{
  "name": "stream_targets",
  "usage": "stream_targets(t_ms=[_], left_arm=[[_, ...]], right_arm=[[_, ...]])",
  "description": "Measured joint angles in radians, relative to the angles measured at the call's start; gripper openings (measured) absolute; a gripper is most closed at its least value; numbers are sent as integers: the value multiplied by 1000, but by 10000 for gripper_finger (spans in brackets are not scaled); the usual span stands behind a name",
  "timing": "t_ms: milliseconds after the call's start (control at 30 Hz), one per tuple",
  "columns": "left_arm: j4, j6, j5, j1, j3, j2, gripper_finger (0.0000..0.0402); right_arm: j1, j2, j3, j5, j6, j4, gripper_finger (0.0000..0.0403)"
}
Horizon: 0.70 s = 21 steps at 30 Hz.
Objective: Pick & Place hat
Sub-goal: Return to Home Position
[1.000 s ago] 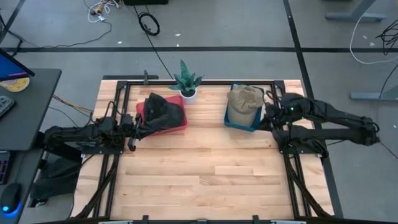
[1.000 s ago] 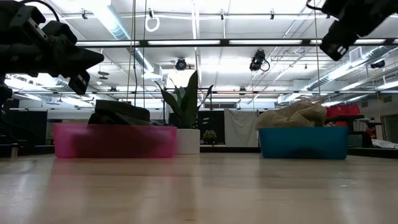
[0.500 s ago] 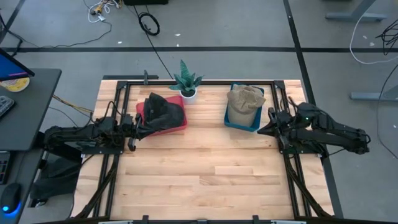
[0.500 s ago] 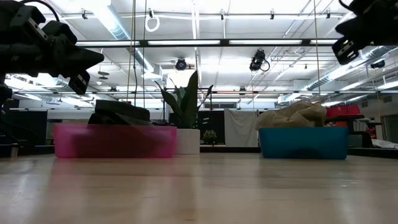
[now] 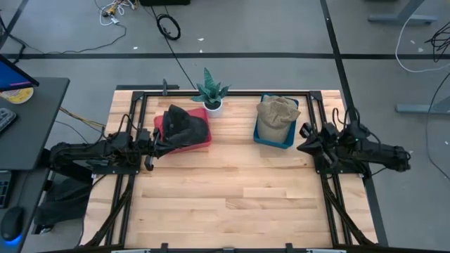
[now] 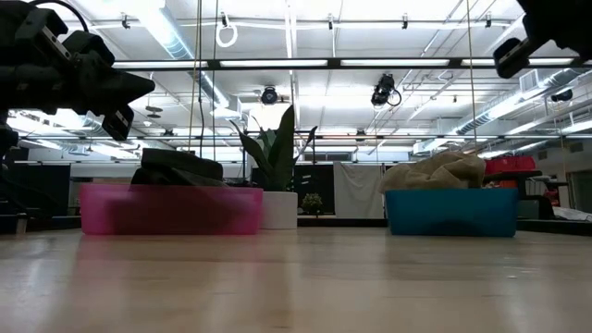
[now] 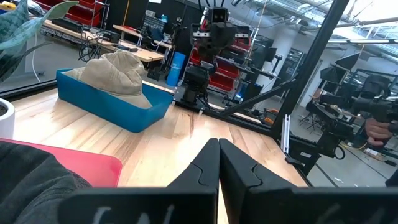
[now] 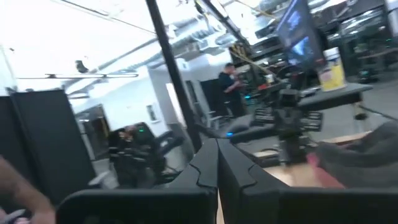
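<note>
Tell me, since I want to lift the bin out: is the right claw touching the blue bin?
Apart. The high view shows the right claw off to the right of the blue bin, with a plain gap between them.

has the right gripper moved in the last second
Yes. In the high view the right gripper has drawn back from the blue bin, off its right wall and toward the right edge of the table, its arm folding in.
</note>
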Motion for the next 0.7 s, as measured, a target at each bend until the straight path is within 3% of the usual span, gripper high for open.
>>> stream_targets(t_ms=[333,467,700], left_arm=[[0,0,0,0,0,0,5],[0,0,0,0,0,0,5],[-1,0,0,0,0,0,5]], right_arm=[[251,0,-6,258,-137,-56,0],[273,-10,-6,354,-246,-102,0],[253,-30,-6,365,-306,-125,0]])
